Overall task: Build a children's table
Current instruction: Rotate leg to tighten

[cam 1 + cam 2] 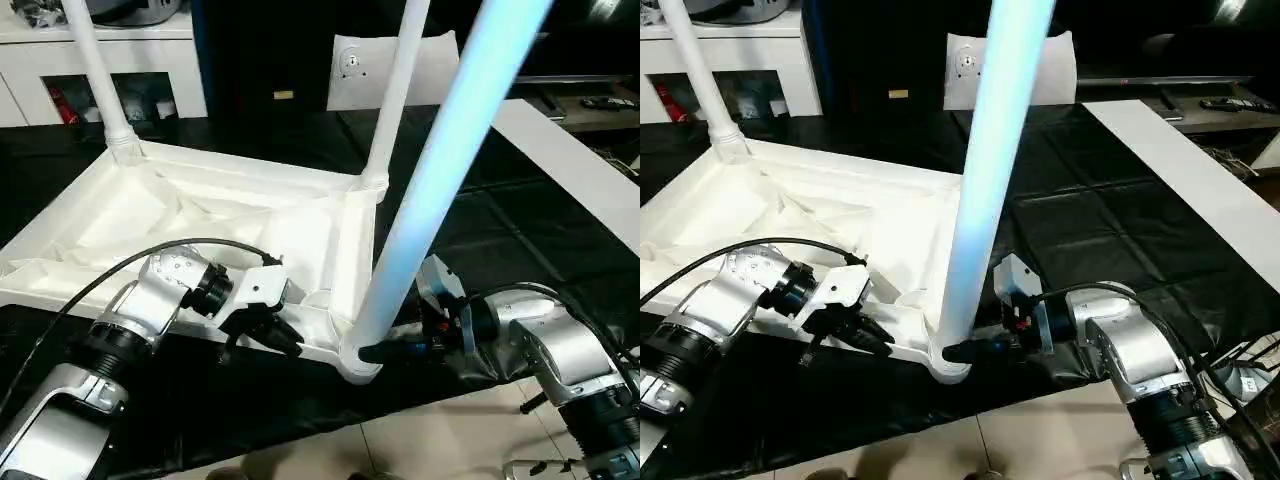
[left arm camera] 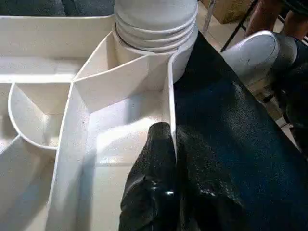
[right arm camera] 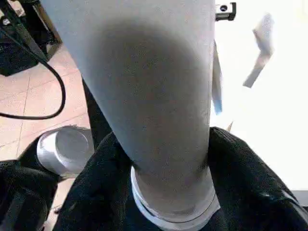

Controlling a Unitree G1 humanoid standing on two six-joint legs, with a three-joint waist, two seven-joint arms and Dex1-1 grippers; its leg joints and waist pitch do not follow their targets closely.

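Standing in the top (image 1: 200, 215) are three legs (image 1: 440, 170); right claw (image 3: 159, 192) clasps the nearest's base, left claw (image 2: 173, 159) pinches the rim beside it.

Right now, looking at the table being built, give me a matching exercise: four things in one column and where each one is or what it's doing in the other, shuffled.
Column one:
1. left gripper
2. right gripper
3. nearest leg
4. tabletop

Column two:
A. lies underside up on the black cloth
B. pinches the tabletop's edge wall
C. stands in the near corner socket
D. fingers either side of the nearest leg's base

Pairs: 1-B, 2-D, 3-C, 4-A
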